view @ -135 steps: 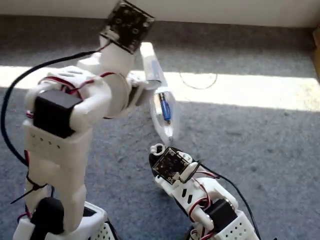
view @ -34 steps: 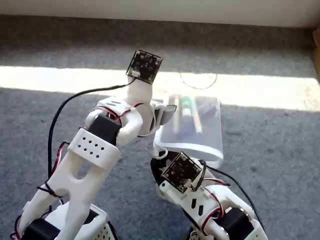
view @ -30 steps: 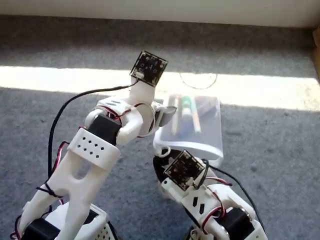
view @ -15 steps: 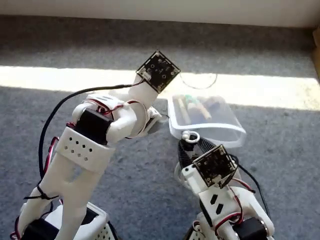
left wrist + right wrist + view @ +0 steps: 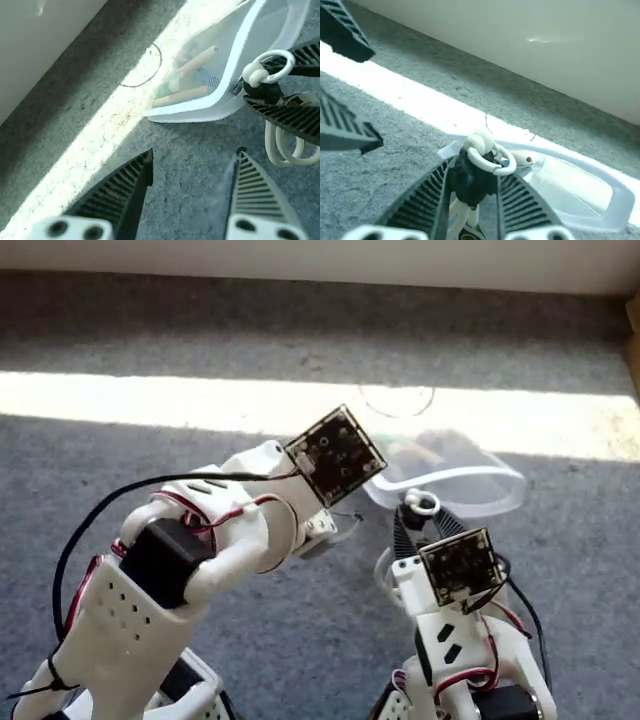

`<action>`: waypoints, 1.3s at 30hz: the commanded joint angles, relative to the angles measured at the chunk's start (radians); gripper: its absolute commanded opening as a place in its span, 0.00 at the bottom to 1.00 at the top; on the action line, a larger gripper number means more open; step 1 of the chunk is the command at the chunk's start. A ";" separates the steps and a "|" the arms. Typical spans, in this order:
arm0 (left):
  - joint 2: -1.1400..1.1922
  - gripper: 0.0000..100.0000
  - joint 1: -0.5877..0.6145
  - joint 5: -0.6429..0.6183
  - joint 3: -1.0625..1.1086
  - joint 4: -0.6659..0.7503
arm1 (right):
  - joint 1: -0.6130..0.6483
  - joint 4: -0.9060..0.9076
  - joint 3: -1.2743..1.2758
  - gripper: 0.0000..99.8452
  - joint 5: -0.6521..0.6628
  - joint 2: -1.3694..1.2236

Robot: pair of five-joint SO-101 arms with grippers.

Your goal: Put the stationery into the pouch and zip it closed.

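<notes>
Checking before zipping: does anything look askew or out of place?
The pouch gapes open, stationery inside, the right gripper pinching its zipper pull. A stray thin loop, maybe wire, lies on the carpet beyond it.

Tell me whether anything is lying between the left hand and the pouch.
Nothing visible does. Only bare carpet lies between the open left hand and the pouch. The right hand grips the zip pull at the pouch's edge, beside that gap rather than in it.
</notes>
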State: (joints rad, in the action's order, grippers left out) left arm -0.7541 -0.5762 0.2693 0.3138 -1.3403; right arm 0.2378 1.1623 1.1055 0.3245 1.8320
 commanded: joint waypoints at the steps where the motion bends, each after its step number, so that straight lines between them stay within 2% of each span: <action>1: -0.042 0.25 -0.031 0.009 0.058 0.063 | -0.019 -0.030 -0.056 0.00 -0.006 0.005; 11: -0.047 0.25 -0.035 0.011 0.351 0.433 | -0.019 -0.031 -0.048 0.00 -0.006 0.005; 21: -0.047 0.25 -0.077 0.008 0.377 0.502 | -0.018 -0.035 -0.048 0.00 -0.006 0.005; 32: -0.047 0.25 -0.076 0.008 0.555 0.769 | -0.016 -0.068 -0.044 0.00 -0.006 0.005; 39: -0.047 0.25 -0.079 0.003 0.618 0.881 | -0.016 -0.082 -0.044 0.00 -0.006 0.005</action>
State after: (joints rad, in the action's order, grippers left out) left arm -0.7772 -0.6391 0.2739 0.9183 -0.5378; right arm 0.2317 1.1285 1.1040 0.3245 1.8320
